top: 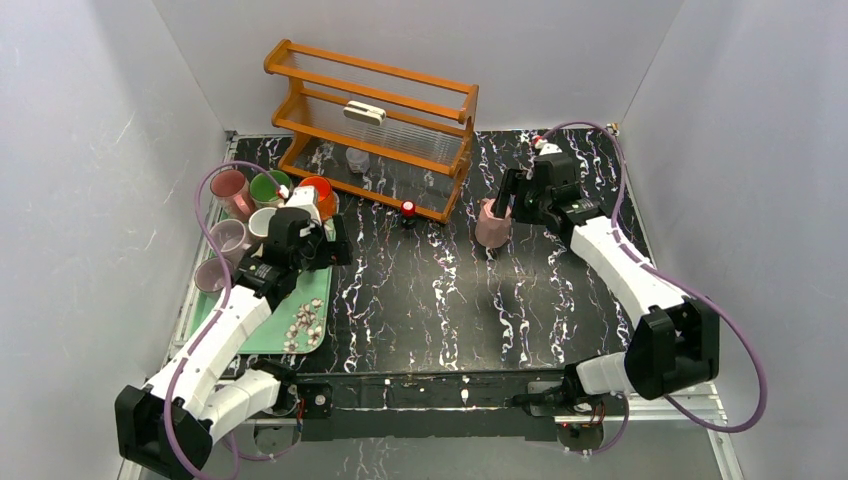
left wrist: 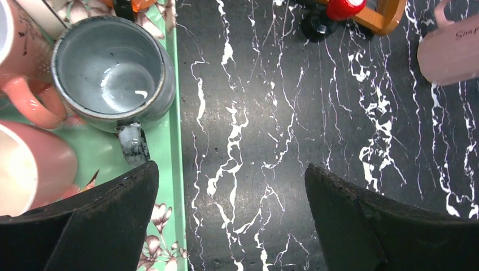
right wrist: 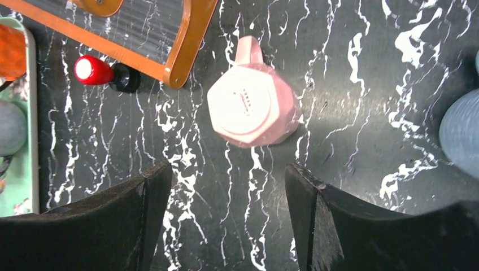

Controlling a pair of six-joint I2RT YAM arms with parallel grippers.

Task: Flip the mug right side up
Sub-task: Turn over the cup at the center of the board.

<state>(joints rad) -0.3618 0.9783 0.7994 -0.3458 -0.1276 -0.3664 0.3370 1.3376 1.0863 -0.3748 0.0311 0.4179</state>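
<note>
Jaws spread on left gripper (left wrist: 231,169) and right gripper (right wrist: 226,169), nothing held. Pink mug (right wrist: 251,107) stands base-up on table (right wrist: 361,84) near rack (right wrist: 186,45), ahead of right gripper. Grasp and flip not yet done.

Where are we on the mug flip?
Done: nothing visible yet; the pink mug stands base-up. In hand: the right end effector hovers open close to it, not gripping. Remaining: grasp, flip, and set it down upright.
</note>
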